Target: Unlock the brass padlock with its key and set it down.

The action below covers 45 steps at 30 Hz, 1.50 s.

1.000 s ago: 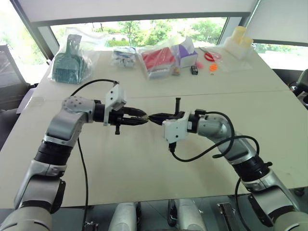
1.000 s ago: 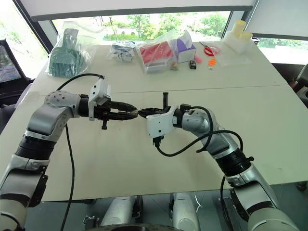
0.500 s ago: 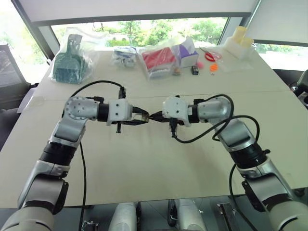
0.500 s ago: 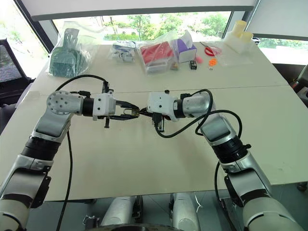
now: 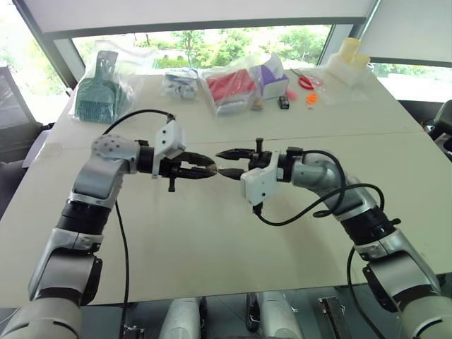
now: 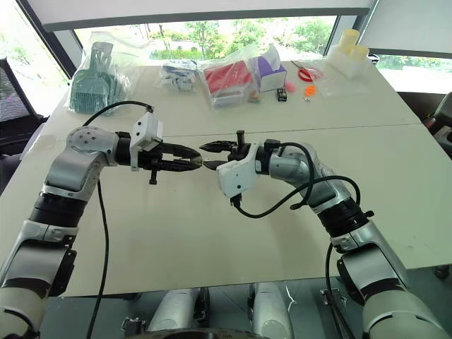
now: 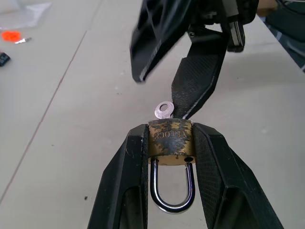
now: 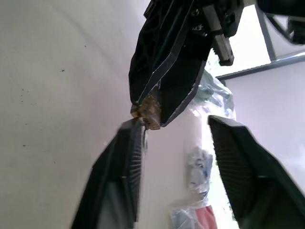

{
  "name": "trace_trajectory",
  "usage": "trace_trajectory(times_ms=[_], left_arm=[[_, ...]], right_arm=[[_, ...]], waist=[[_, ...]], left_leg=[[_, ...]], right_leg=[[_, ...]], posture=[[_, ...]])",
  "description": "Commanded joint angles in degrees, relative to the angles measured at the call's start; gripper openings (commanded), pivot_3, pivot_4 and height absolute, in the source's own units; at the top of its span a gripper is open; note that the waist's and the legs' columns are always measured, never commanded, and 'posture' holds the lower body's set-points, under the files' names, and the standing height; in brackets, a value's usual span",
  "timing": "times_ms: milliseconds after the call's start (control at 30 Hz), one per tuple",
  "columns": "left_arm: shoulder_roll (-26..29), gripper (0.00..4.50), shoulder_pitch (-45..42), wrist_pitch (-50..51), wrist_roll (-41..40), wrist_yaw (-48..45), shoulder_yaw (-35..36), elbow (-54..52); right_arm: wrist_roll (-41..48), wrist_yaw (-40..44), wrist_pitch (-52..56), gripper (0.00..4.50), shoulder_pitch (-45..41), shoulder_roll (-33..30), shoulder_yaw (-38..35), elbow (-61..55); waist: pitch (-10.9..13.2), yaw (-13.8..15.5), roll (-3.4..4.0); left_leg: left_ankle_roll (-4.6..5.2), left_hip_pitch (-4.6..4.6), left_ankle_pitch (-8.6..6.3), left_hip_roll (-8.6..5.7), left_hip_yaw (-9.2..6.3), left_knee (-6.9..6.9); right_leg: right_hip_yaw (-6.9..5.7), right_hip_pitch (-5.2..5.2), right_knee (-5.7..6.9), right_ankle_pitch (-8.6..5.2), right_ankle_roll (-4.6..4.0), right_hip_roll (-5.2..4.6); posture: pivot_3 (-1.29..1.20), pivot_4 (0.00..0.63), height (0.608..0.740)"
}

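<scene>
Above the worktop (image 5: 212, 233): we hold both hands up in mid-air, tips facing each other, well clear of the surface.
Left fingers (image 7: 128, 152): clamped on the two sides of the brass padlock (image 7: 170, 142), which sits between them off the worktop.
Left gripper (image 5: 206, 170): we see it pointing toward the right one.
Right gripper (image 5: 224, 162): its fingers stand apart, holding nothing; one black tip sits just beside the key's head.
Key (image 7: 163, 110): it stands in the bottom of the padlock, its small round silver head sticking out toward our right fingers.
Shackle (image 7: 172, 188): one leg appears out of the body, just below its hole; it looks to have sprung.
Done, as we judge it: padlock gripped, key inserted, shackle sprung.
Left, as we judge it: lower the padlock onto the worktop and release it.
Far edge: bagged items (image 5: 236, 88) lie well apart from our hands.
</scene>
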Motion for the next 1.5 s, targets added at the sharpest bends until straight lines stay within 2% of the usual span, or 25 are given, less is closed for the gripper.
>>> trace_trajectory(times_ms=[33,67,267,633,800,867,933,1133,1500], left_arm=[[-0.85,0.76,-2.96,1.78,-2.52,-0.58,0.99,-0.76],[-0.97,0.76,-3.35,2.08,-2.58,-0.70,1.05,-0.44],[-0.92,0.76,-5.57,4.31,-3.72,-1.85,1.30,0.53],[1.75,0.76,-6.33,8.66,-5.72,-7.00,0.84,-0.01],[1.68,0.76,-7.21,8.82,-5.51,-7.51,0.81,1.22],[1.54,0.76,-7.58,9.11,-5.66,-7.69,0.89,1.47],[1.40,0.76,-7.78,9.37,-5.80,-7.74,0.93,1.54],[1.32,0.76,-7.81,10.26,-6.54,-8.06,0.98,1.09],[1.57,0.76,-7.06,14.07,-8.76,-8.32,1.53,-2.35]], right_arm=[[-3.11,-4.88,-5.93,4.01,-1.10,0.53,-0.88,0.20],[-3.52,-5.22,-6.57,4.44,-1.29,0.54,-0.67,0.73],[-5.37,-6.40,-9.90,4.44,-2.09,0.23,0.05,3.75],[-11.02,-16.66,-18.76,4.44,-6.16,-0.07,-1.21,9.76],[-10.83,-17.91,-21.26,4.44,-6.30,-0.25,-0.68,10.07],[-11.17,-18.25,-21.98,3.93,-6.37,-0.16,-0.39,10.09],[-11.53,-18.58,-22.35,3.21,-6.57,0.03,-0.30,10.33],[-12.23,-18.91,-23.15,0.06,-7.35,0.42,-0.11,11.42],[-10.76,-17.42,-23.25,0.02,-7.98,0.90,0.73,13.12]], waist=[[0.00,0.03,0.00],[0.00,0.11,0.00],[0.00,-0.01,0.00],[0.00,-0.28,0.00],[0.00,-0.28,0.00],[0.00,-0.31,0.00],[0.00,-0.42,0.00],[0.00,-1.02,0.00],[0.00,-0.97,0.00]], left_leg=[[0.00,0.00,0.00,0.00,0.00,0.00],[0.00,0.00,0.00,0.00,0.00,0.00],[0.00,0.01,0.00,0.00,0.00,0.00],[-0.01,0.00,0.00,0.00,-0.01,0.00],[-0.01,0.00,0.01,0.00,-0.01,0.00],[-0.01,0.00,0.01,0.00,-0.02,0.00],[-0.01,0.00,0.01,0.00,-0.02,0.00],[-0.01,0.00,0.01,0.00,-0.02,0.00],[-0.03,0.01,0.02,0.00,-0.02,-0.01]], right_leg=[[0.00,0.00,0.00,0.00,0.00,0.00],[0.00,0.00,0.00,0.00,0.00,0.00],[0.01,0.01,0.00,0.00,-0.01,0.00],[0.01,0.00,0.01,-0.01,-0.01,0.00],[0.02,0.00,0.00,-0.01,-0.02,0.00],[0.02,0.00,0.00,-0.01,-0.02,0.00],[0.02,0.00,0.00,-0.01,-0.02,0.00],[0.03,0.01,0.01,-0.01,-0.02,0.00],[0.04,0.01,0.01,-0.01,-0.01,0.00]], posture=[[0.00,0.150,0.740],[0.00,0.150,0.740],[0.00,0.150,0.740],[0.00,0.150,0.740],[0.00,0.150,0.740],[0.00,0.150,0.740],[0.00,0.150,0.740],[0.00,0.150,0.740],[0.00,0.150,0.740]])
